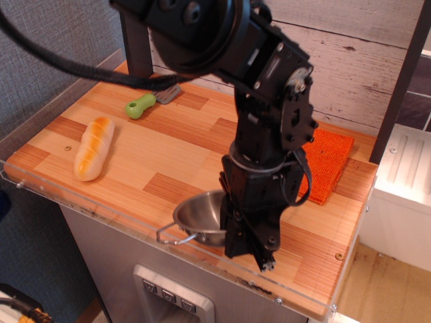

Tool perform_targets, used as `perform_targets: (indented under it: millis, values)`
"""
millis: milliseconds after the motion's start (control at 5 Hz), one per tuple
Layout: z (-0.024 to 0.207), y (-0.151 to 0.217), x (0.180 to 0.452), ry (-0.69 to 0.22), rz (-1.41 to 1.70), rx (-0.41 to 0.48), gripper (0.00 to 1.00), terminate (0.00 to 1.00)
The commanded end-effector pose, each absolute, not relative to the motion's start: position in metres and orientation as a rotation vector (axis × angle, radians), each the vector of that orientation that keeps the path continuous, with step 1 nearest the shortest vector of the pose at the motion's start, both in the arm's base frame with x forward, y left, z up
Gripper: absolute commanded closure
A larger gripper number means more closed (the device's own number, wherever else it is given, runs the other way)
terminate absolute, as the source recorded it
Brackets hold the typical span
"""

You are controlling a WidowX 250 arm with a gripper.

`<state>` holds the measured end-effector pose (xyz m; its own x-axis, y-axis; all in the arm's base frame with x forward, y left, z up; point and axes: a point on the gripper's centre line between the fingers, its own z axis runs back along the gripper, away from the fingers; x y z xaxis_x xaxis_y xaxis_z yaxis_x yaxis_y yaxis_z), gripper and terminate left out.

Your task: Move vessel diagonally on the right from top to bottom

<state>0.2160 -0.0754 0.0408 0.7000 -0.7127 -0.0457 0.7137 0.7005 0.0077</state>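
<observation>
The vessel (199, 217) is a round shiny steel pot with a thin wire loop handle sticking out to its left. It is at the front edge of the wooden table (135, 155), right of the middle. My black gripper (246, 245) reaches down over the vessel's right side and hides that rim. The fingers seem closed on the rim, but the arm covers the contact. Whether the vessel rests on the wood or hangs just above it I cannot tell.
An orange cloth (330, 161) lies at the back right, partly hidden by the arm. A bread roll (93, 148) lies at the left. A green-handled spatula (145, 103) lies at the back left. A clear plastic lip (101, 212) runs along the front edge.
</observation>
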Motion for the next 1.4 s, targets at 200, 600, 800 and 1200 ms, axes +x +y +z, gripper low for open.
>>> perform_targets:
  millis: [200,600,800,1200]
  values:
    - [0.031,-0.064,0.219,0.082,-0.768,-0.045,0.0,0.0]
    - [0.071,-0.063,0.214,-0.07,-0.808,-0.126,0.0,0.0]
    - [0.113,-0.028,0.225,-0.161,-0.562,-0.152,0.0,0.0]
    - [0.152,0.049,0.249,-0.128,-0.111,0.013,0.0,0.0]
